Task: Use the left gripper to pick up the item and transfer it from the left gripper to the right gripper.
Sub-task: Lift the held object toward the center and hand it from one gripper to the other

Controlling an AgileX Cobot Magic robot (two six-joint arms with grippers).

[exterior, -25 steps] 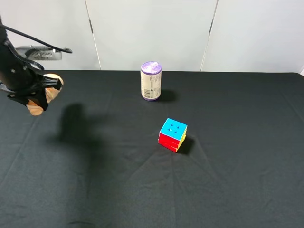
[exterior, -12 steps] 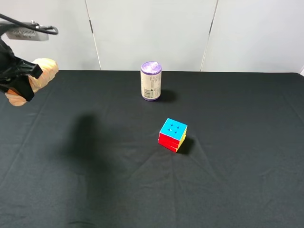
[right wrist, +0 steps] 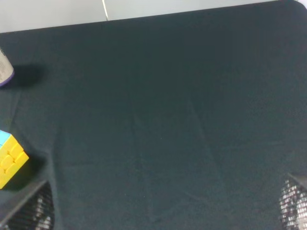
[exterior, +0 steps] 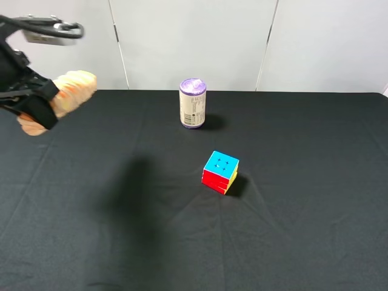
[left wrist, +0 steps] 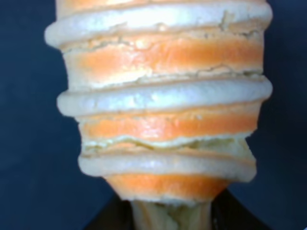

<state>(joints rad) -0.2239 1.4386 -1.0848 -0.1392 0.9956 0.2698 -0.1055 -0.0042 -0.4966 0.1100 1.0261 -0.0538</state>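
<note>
Item [exterior: 74,91] clamped near its middle by left gripper [exterior: 40,102], lifted clear of the black table [exterior: 291,230] at the far left of the high view. Sticks out both sides of the black fingers, longer ridged end pointing toward the purple-topped can [exterior: 193,103]. Fills the left wrist view with orange and cream ridges, pinched narrow where the dark jaws close on it. Right gripper [right wrist: 158,211] spread wide, fingertips [right wrist: 29,213] well apart, only cloth between. Puzzle cube [exterior: 220,172] on the table, well apart from the item.
</note>
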